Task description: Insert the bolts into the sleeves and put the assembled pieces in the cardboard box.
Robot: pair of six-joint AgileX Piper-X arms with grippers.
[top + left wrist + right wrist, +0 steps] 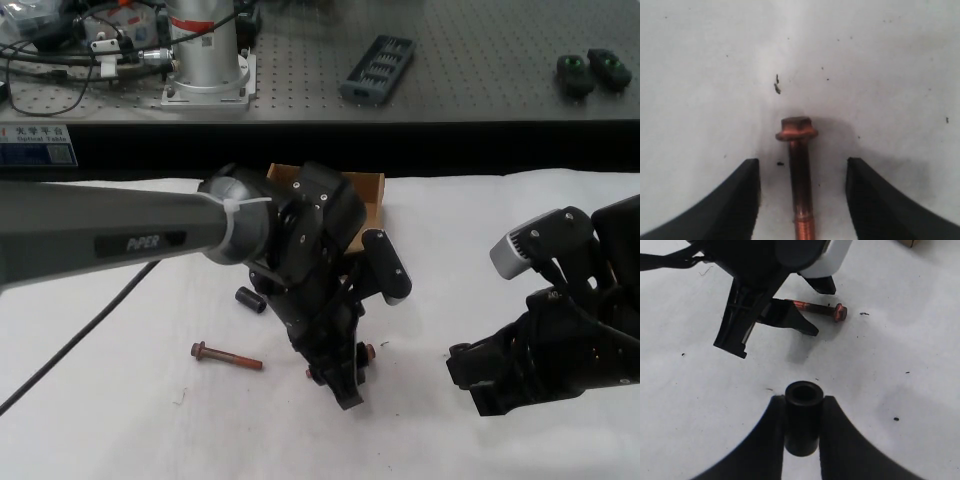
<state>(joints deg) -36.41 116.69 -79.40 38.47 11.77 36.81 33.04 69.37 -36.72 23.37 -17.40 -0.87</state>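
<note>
A copper bolt (801, 175) lies on the white cloth between the fingers of my left gripper (803, 161), which is open and straddles its shank without touching it; the flanged head (796, 129) points away from the wrist. In the high view this left gripper (340, 385) points down at the cloth's middle, with the bolt head (370, 350) beside it. My right gripper (803, 400) is shut on a black sleeve (803, 417), held with its bore upward, a short way from the left gripper (765, 325) and the bolt (820, 309). The right gripper (462, 365) sits low at the right.
A second copper bolt (225, 355) and a loose black sleeve (250, 299) lie on the cloth left of the left arm. The cardboard box (372, 190) stands behind that arm. A grey rack (378, 68) and a metal post base (205, 60) sit on the far bench.
</note>
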